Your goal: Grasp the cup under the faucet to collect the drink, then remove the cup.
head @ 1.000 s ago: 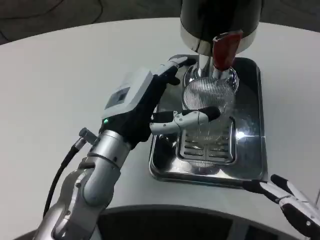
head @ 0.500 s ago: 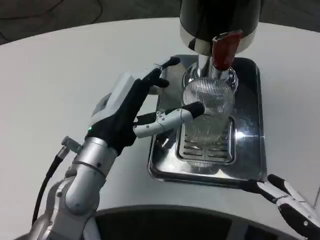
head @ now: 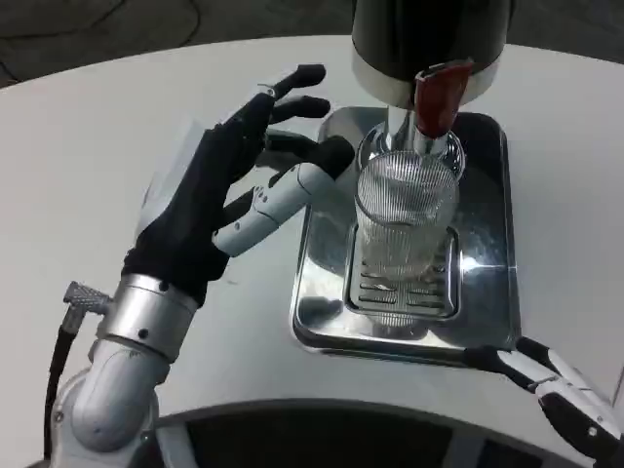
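Under the faucet (head: 429,136), on the grate of the silver drip tray (head: 487,292), a ribbed clear cup (head: 405,219) is standing upright at the far middle of the white tabletop (head: 88,156). Nothing is gripping the cup. The dispenser (head: 429,39) is rising behind it, its dark body and chrome band sitting at the far edge of the scene, and its red tap handle (head: 437,96) is hanging just above the cup's rim.

To the left of the tray, the left robot hand (head: 229,190) is hovering released, its fingers spread apart and holding nothing; the fingers are pointing toward the far right, and one white finger (head: 268,205) is reaching toward the tray's left edge, near the cup but apart from it. Its silver forearm (head: 122,370) is running down to the near left corner.

At the near right corner, the right robot hand (head: 561,395) is hovering just beside the tray's near edge, fingers extended and apart, grasping nothing.
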Available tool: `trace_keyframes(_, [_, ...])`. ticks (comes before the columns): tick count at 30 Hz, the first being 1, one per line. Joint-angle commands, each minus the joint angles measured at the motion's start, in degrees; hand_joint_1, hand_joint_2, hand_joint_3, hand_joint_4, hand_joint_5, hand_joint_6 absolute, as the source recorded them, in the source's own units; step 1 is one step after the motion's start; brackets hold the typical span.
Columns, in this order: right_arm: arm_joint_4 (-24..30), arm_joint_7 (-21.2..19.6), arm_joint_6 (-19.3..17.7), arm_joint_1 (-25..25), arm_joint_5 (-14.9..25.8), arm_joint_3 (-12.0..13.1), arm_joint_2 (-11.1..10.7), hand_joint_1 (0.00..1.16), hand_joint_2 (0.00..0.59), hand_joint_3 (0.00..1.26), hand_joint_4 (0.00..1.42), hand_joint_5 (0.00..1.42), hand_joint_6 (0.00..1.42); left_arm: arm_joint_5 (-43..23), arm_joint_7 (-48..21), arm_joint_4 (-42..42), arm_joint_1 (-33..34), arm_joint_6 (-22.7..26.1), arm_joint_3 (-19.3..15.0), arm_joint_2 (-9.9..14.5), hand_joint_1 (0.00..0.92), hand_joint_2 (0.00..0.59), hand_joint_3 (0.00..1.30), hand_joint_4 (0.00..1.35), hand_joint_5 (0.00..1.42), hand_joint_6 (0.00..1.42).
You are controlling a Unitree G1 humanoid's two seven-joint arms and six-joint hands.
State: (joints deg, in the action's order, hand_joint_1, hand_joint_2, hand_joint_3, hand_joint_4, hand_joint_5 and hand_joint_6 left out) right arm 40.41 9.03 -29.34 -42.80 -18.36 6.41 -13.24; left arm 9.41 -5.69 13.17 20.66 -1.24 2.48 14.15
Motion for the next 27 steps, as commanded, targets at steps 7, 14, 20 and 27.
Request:
trace_keyframes(7, [-0.5, 0.0, 0.7, 0.3, -0.2, -0.4, 0.1, 0.42, 0.517, 0.21, 0.14, 0.04, 0.00, -7.5, -4.5, 8.8, -0.3, 6.5, -1.4, -0.8, 0.125, 0.058, 0.29, 0.31, 0.43, 0.38])
trace_keyframes(14, [-0.3, 0.0, 0.8, 0.3, 0.0, -0.2, 0.0, 0.42, 0.517, 0.21, 0.14, 0.04, 0.00, -9.2, -6.0, 8.4, 3.1, 8.0, -1.0, -0.8, 0.125, 0.059, 0.29, 0.29, 0.40, 0.36])
trace_keyframes(20, [-0.2, 0.0, 0.7, 0.1, 0.2, -0.1, 0.0, 0.42, 0.517, 0.21, 0.14, 0.04, 0.00, -10.0, -7.1, 7.4, 5.9, 8.9, -0.8, -0.9, 0.127, 0.063, 0.30, 0.28, 0.37, 0.34])
trace_keyframes(27, [-0.4, -0.1, 0.6, 0.0, 0.2, -0.1, 0.0, 0.42, 0.517, 0.21, 0.14, 0.04, 0.00, -10.1, -8.4, 5.8, 9.7, 10.0, -0.2, -1.1, 0.129, 0.068, 0.30, 0.25, 0.35, 0.34])
